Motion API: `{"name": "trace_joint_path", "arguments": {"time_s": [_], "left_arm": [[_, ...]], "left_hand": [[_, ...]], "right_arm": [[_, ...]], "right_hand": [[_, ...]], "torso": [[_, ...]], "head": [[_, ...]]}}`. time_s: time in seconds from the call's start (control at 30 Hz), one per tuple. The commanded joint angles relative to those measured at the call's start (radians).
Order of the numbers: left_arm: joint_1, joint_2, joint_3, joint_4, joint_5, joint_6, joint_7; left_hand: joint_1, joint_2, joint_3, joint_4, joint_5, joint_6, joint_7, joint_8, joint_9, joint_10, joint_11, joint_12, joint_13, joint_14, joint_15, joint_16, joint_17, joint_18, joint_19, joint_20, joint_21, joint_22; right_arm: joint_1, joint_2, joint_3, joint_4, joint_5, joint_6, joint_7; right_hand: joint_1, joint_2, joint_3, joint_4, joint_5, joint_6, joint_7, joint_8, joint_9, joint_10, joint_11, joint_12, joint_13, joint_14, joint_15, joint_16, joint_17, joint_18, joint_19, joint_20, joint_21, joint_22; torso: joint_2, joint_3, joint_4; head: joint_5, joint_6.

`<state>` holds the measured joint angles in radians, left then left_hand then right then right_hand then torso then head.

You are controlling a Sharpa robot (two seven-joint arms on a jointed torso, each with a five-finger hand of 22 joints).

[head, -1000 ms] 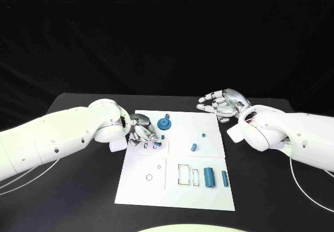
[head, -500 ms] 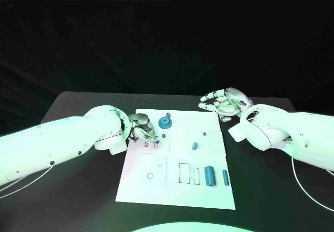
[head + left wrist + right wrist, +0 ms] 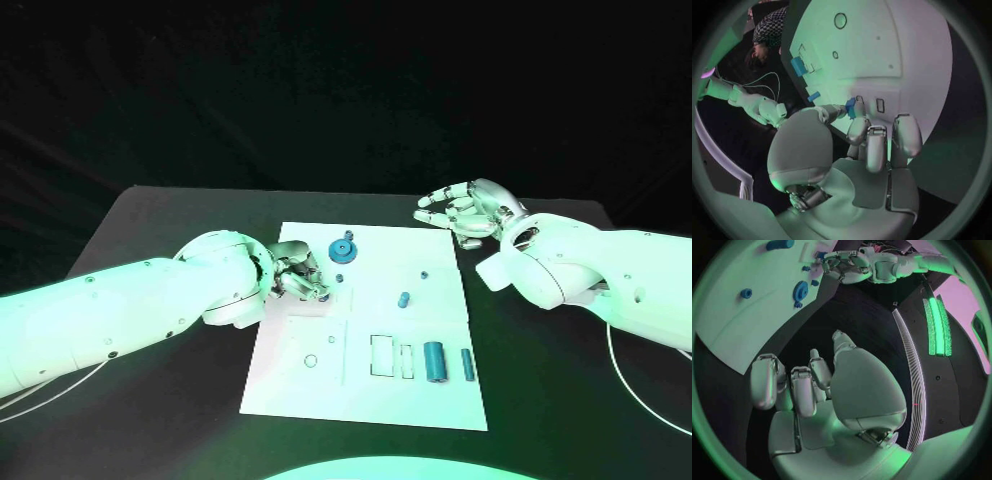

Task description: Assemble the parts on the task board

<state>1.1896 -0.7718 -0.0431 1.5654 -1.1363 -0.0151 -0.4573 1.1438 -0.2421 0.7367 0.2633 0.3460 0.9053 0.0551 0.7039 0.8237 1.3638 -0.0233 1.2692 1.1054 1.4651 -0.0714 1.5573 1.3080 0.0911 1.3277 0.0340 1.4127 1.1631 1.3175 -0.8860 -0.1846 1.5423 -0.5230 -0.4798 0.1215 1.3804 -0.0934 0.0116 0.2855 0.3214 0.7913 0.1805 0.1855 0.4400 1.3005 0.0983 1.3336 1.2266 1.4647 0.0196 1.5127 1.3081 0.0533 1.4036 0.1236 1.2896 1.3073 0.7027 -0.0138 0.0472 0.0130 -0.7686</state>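
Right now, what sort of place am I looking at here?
Most likely a robot test bench or demo booth, not a home or factory. A black table with dark drapes behind carries just a white task board with small blue parts, and the left hand pinches one at the board.

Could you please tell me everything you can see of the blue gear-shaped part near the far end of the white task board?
The blue gear-shaped part is a round toothed disc of plastic-looking material with a small blue stub rising beside it at its far edge. It lies on the white task board near its far edge, just beyond the silver left hand. Neither hand touches it. The right wrist view shows its toothed rim and central hub.
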Motion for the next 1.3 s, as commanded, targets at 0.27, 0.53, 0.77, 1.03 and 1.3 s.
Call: {"name": "trace_joint_path", "arguments": {"time_s": [0.27,0.53,0.77,1.03,1.3], "left_arm": [[-0.006,0.003,0.000,0.001,-0.032,-0.022,-0.020],[-0.007,0.002,0.000,0.000,-0.037,-0.021,-0.021],[-0.007,0.001,0.000,0.000,-0.038,-0.009,-0.020],[-0.007,0.002,0.000,0.000,-0.037,0.036,-0.021],[-0.007,0.003,0.000,-0.002,-0.037,0.062,-0.025]], "left_hand": [[0.000,-0.007,0.221,-0.226,0.006,0.011,-0.006,-0.002,0.001,0.007,-0.002,0.006,0.002,0.098,-0.006,0.002,0.237,-0.008,0.008,0.002,0.006,0.003],[0.000,-0.007,0.222,-0.227,0.008,0.012,-0.006,-0.002,0.002,0.008,-0.003,0.007,0.004,0.098,-0.006,0.002,0.237,-0.008,0.009,0.002,0.006,0.005],[0.000,-0.008,0.222,-0.227,0.009,0.013,-0.006,-0.002,0.002,0.009,-0.003,0.007,0.004,0.099,-0.007,0.002,0.238,-0.008,0.009,0.002,0.007,0.006],[0.000,-0.009,0.222,-0.229,0.009,0.014,-0.007,-0.003,0.002,0.008,-0.003,0.005,0.002,0.099,-0.007,0.002,0.239,-0.009,0.012,0.002,0.008,0.010],[0.000,-0.009,0.223,-0.229,0.010,0.014,-0.007,-0.003,0.002,0.008,-0.003,0.004,0.000,0.099,-0.007,0.003,0.240,-0.009,0.011,0.002,0.008,0.010]], "right_arm": [[-0.001,-0.001,0.000,0.000,-0.008,0.006,0.012],[-0.002,-0.001,0.000,0.000,-0.008,0.007,0.011],[-0.002,-0.001,0.000,-0.001,-0.008,0.009,0.010],[-0.002,-0.002,0.000,-0.001,-0.009,0.011,0.009],[-0.003,-0.002,0.000,-0.001,-0.009,0.013,0.009]], "right_hand": [[-0.007,-0.001,0.001,0.005,0.004,0.003,0.000,0.006,-0.001,-0.003,-0.003,-0.001,-0.001,0.067,-0.001,-0.004,0.099,0.020,-0.007,0.000,-0.006,0.047],[-0.007,-0.001,0.001,0.005,0.004,0.003,0.000,0.006,-0.001,-0.003,-0.003,-0.001,-0.001,0.067,-0.001,-0.004,0.099,0.020,-0.007,0.000,-0.006,0.047],[-0.009,0.000,0.001,0.004,0.008,0.003,0.000,0.007,-0.002,-0.002,-0.003,0.000,0.000,0.068,-0.001,-0.004,0.100,0.020,-0.006,0.000,-0.005,0.048],[-0.009,0.000,0.001,0.004,0.008,0.003,0.000,0.007,-0.002,-0.002,-0.003,0.000,0.000,0.068,-0.001,-0.004,0.100,0.020,-0.006,0.000,-0.005,0.048],[-0.011,0.000,0.001,0.004,0.009,0.004,0.000,0.007,-0.002,-0.002,-0.003,0.000,0.000,0.068,-0.001,-0.004,0.101,0.020,-0.006,-0.001,-0.006,0.047]], "torso": [[0.000,-0.0010,0.0004],[0.001,-0.0018,0.0006],[0.000,-0.0012,0.0003],[0.000,-0.0005,0.0000],[0.000,0.0000,0.0001]], "head": [[-0.001,-0.003],[0.000,-0.004],[0.000,-0.003],[0.000,-0.003],[0.001,-0.002]]}}
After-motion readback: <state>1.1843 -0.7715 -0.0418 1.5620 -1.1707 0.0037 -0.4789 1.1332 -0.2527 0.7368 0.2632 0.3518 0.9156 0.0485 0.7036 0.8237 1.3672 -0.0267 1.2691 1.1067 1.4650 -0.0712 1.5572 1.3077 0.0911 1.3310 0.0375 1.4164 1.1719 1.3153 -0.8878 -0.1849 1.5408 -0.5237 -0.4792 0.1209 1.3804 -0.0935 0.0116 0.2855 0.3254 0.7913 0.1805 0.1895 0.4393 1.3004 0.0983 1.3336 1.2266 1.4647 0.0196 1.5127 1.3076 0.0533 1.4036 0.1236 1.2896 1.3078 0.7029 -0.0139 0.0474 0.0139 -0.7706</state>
